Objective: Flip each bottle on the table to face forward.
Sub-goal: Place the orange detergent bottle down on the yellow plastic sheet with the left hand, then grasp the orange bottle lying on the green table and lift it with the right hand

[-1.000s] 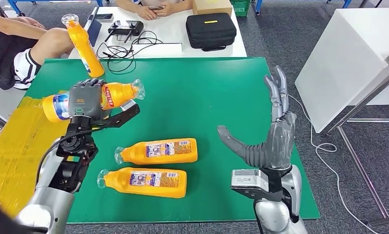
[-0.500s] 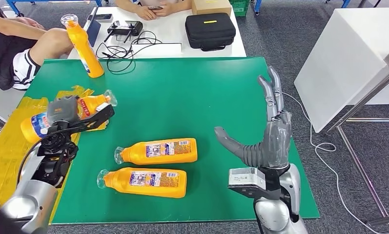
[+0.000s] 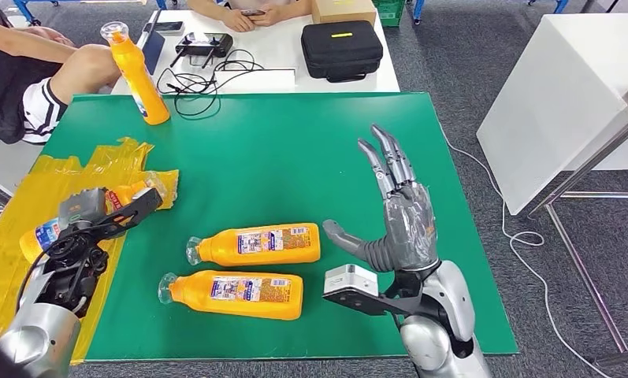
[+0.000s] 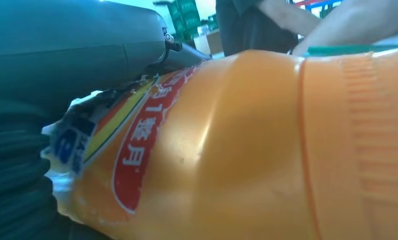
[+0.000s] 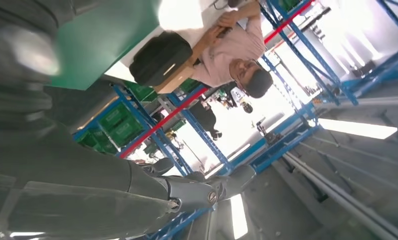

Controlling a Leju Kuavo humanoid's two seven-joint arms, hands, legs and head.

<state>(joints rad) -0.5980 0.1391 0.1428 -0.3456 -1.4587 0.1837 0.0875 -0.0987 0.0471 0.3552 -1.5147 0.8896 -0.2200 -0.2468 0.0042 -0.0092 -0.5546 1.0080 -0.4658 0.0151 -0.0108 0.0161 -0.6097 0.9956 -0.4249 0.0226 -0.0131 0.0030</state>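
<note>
Four orange plastic bottles on a green table, one just released by the robot.

The left hand (image 3: 86, 211) had just released one orange plastic bottle (image 3: 98, 211) sideways on crumpled yellow plastic sheeting (image 3: 27, 205) at the green table's (image 3: 295, 150) left edge; its red label band carried white characters, too small to read. Two more orange bottles, the farther (image 3: 255, 244) and the nearer (image 3: 235, 294), lay side by side mid-table, necks pointing left, blue-and-white labels up. A fourth (image 3: 135, 72) stood upright at the far left corner. The right hand (image 3: 401, 220) hovered with fingers spread, holding nothing. Beyond, a white table (image 3: 287, 51) held a black case (image 3: 341, 50) and black cables (image 3: 192, 79); two seated people were behind it.
</note>
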